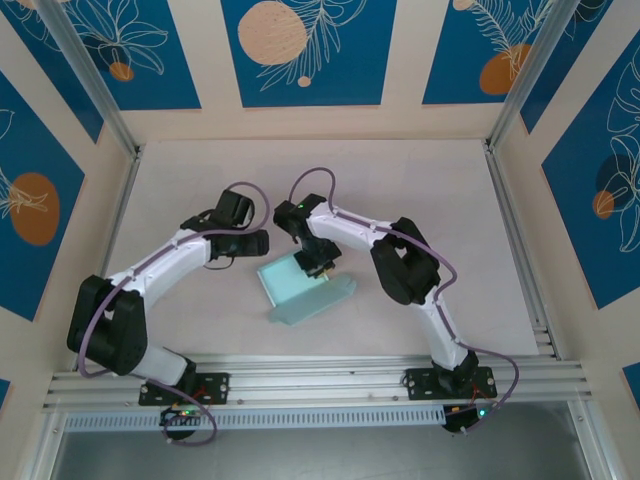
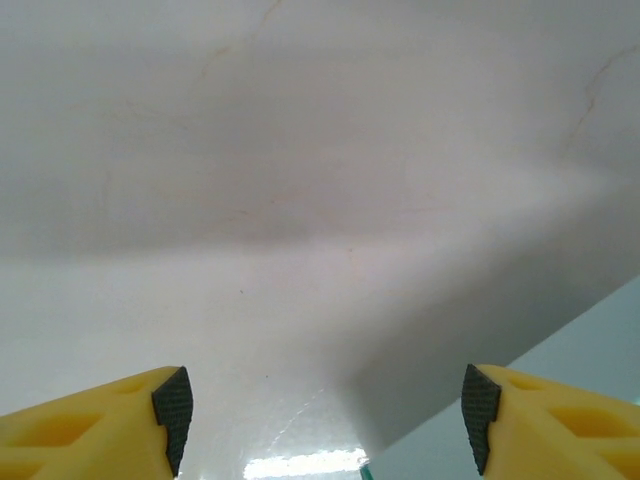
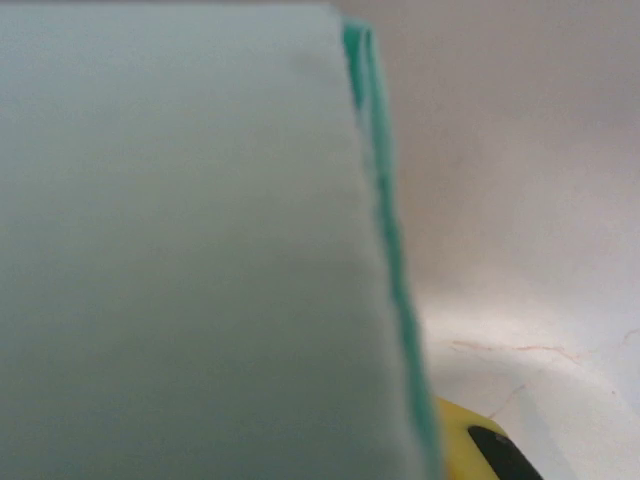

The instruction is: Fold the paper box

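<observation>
The paper box (image 1: 295,285) is pale light-blue card lying partly folded at the middle of the white table (image 1: 420,200), with a flap trailing to the right. My right gripper (image 1: 318,262) comes down on its upper right part and is shut on the card. In the right wrist view the box (image 3: 190,250) stands close as a blurred sheet with a green edge, and one yellow finger (image 3: 462,440) shows beside it. My left gripper (image 1: 256,243) hovers just left of the box, open. Its fingers (image 2: 172,408) stand wide apart over bare table, with a box corner (image 2: 590,350) at the right.
An aluminium rail (image 1: 320,375) runs along the near edge by the arm bases. Metal frame posts (image 1: 515,90) and patterned blue walls (image 1: 300,50) close in the table on three sides. Bare tabletop lies behind and to the right of the box.
</observation>
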### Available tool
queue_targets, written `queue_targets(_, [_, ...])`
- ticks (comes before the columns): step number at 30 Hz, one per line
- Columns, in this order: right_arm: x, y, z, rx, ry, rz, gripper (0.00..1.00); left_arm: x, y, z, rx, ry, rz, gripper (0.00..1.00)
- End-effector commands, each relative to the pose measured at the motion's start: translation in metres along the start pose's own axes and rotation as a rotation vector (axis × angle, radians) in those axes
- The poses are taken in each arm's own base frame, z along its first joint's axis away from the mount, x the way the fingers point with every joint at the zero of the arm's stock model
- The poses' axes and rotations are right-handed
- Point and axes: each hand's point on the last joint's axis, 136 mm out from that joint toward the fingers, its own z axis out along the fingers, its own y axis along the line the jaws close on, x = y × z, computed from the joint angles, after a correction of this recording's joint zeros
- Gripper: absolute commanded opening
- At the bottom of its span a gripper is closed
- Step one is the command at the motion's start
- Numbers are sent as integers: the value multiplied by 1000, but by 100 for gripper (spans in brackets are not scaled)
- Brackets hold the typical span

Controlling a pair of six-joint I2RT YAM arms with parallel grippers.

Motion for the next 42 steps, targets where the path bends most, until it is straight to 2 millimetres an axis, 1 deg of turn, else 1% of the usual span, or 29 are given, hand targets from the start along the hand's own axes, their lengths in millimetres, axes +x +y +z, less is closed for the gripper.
queue_targets(1, [11,-14,15,83,85,-31,20,1,-15,0,129,-20,-5,66])
queue_targets(4, [2,-15,11,77,56,-25,28,9,-23,8,194,-3,-10,63])
queue_targets(6, [-4,-18,10,84,41,-19,32,14,-28,11,227,4,-7,63])
queue_targets(7, [-7,-19,8,87,29,-18,35,15,-29,13,239,8,-8,62])
queue_targets(10, [-15,-22,6,99,-2,-21,36,20,-32,17,263,17,-12,60])
queue_targets(12, [-19,-22,8,100,-15,-28,31,22,-32,19,264,20,-18,59])
queue_targets(16, [-21,-20,17,90,-15,-30,9,24,-31,22,262,24,-24,58])
queue_targets(18, [-20,-19,22,85,-2,-29,1,24,-30,21,258,22,-23,58])
queue_targets(24, [-13,-30,42,177,52,-39,0,19,-25,15,230,-9,-35,58])
queue_targets(28, [-10,-38,53,235,63,-47,0,14,-11,12,158,-51,-64,60])
queue_targets(32, [-11,-44,61,319,53,-71,0,10,-2,7,124,-105,-98,62])
queue_targets(36, [-14,-49,75,397,65,-101,0,10,4,4,105,-129,-118,62])
queue_targets(38, [-14,-49,82,421,73,-118,0,10,7,3,92,-133,-123,62])
queue_targets(40, [-14,-44,87,389,75,-117,0,11,9,3,86,-133,-127,62])
queue_targets(42, [-16,-37,85,346,57,-110,0,12,9,4,87,-131,-127,62])
